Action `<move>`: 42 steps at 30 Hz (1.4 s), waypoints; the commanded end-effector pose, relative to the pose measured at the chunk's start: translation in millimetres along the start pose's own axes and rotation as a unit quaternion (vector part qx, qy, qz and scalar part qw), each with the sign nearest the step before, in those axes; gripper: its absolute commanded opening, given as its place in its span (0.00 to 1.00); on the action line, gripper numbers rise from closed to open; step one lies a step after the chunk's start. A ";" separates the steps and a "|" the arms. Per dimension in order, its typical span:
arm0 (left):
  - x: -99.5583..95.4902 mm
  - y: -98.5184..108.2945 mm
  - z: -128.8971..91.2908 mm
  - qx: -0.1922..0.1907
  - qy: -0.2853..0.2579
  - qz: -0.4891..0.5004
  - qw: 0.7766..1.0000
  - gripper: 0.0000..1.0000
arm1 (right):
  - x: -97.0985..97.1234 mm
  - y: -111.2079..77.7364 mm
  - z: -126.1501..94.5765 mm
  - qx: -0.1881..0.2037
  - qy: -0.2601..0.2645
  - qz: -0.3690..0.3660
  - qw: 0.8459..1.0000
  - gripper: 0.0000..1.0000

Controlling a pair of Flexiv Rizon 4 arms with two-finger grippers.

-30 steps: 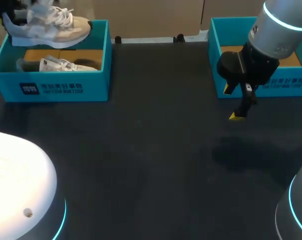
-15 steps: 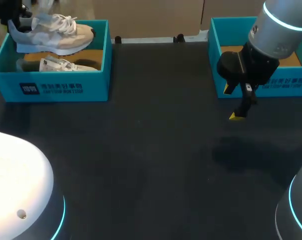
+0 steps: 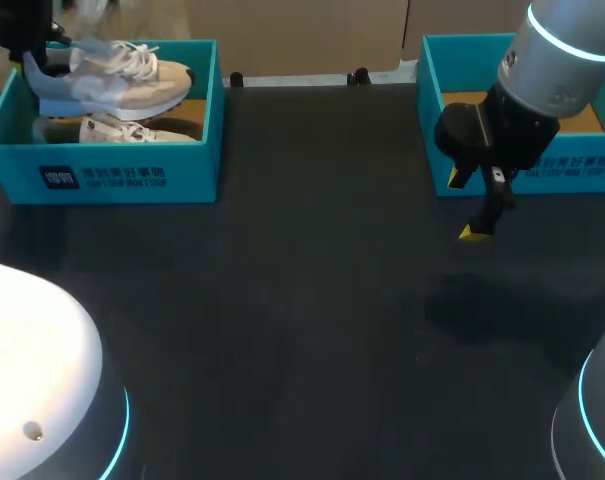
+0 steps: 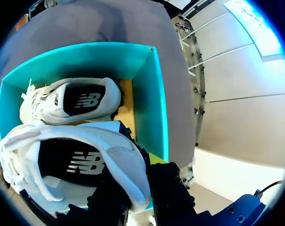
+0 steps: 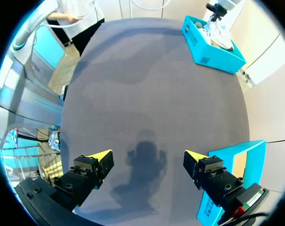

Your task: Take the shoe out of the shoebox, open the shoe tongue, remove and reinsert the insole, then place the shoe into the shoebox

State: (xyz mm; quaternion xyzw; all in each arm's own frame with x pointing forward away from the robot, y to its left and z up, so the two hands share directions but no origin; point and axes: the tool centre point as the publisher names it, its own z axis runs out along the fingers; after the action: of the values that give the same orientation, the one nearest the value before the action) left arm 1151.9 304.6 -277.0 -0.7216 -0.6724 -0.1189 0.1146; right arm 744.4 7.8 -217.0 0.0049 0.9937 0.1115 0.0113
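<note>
A white sneaker (image 3: 112, 75) is gripped at the heel by the left pincer (image 4: 138, 188) over the teal shoebox (image 3: 122, 175); the right pincer (image 5: 147, 156) is spread wide.

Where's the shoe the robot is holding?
In the head view the held shoe is at the table's far left, gripped at its heel by the left gripper, over the teal shoebox and above the second shoe lying inside it.

Shoe (image 3: 107, 75) over second shoe (image 3: 122, 130) in shoebox (image 3: 132, 178)
</note>
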 end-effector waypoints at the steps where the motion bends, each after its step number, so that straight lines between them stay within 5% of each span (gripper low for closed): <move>1: -0.2 6.8 -0.6 0.008 -0.006 0.003 1.000 0.00 | -0.5 0.1 0.9 0.001 0.000 0.000 1.000 1.00; 24: -8.7 37.9 -8.8 -0.009 -0.023 0.006 1.000 0.00 | -0.5 0.1 0.9 0.001 0.000 0.000 1.000 1.00; 42: -13.9 58.3 20.4 -0.001 -0.034 0.001 0.999 0.00 | -0.5 0.1 0.9 0.001 0.000 0.000 1.000 1.00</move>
State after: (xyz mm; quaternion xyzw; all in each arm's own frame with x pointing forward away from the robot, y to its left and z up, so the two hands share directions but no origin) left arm 1200.6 292.7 -293.8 -0.7263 -0.6744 -0.0987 0.0892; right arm 744.4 7.8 -217.0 0.0050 0.9937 0.1115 0.0113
